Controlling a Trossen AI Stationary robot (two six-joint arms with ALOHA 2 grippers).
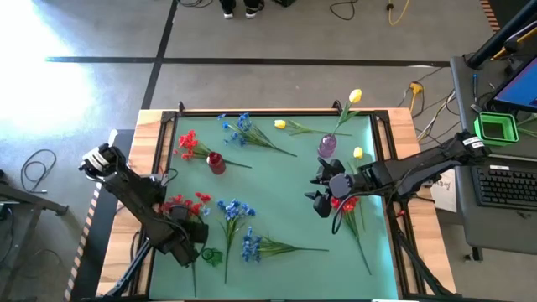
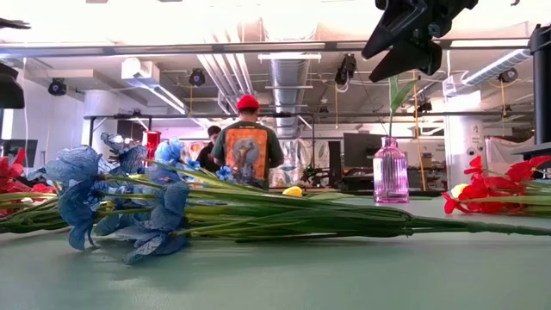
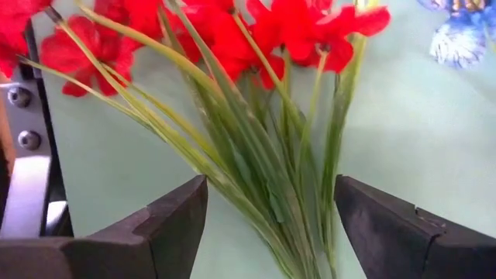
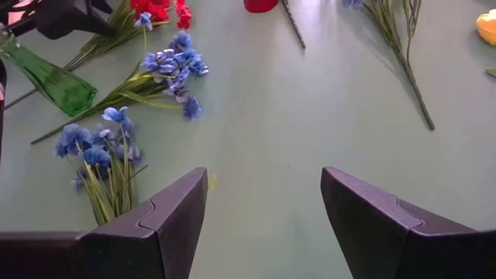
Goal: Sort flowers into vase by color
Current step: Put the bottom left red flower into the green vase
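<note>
- Two grippers open, neither holding anything.
- Lower left of high view: left gripper (image 1: 186,239) low over red flowers (image 1: 186,204); in left wrist view, fingers (image 3: 167,225) spread wide, straddling the bunched green stems (image 3: 267,186) without touching.
- Centre right: right gripper (image 1: 323,195) raised above mat, jaws parted, empty; more red flowers (image 1: 346,204) just beside it.
- Mid frame: blue flowers (image 1: 237,208) flat on green mat (image 1: 277,193).
- Upper frame: pink vase (image 1: 326,146) upright with yellow flower (image 1: 355,96); red vase (image 1: 216,163) upper left.
- Handling estimate: stems light, thin, springy, probably slippery; pinch the bundled stems, not the soft petals.
</note>
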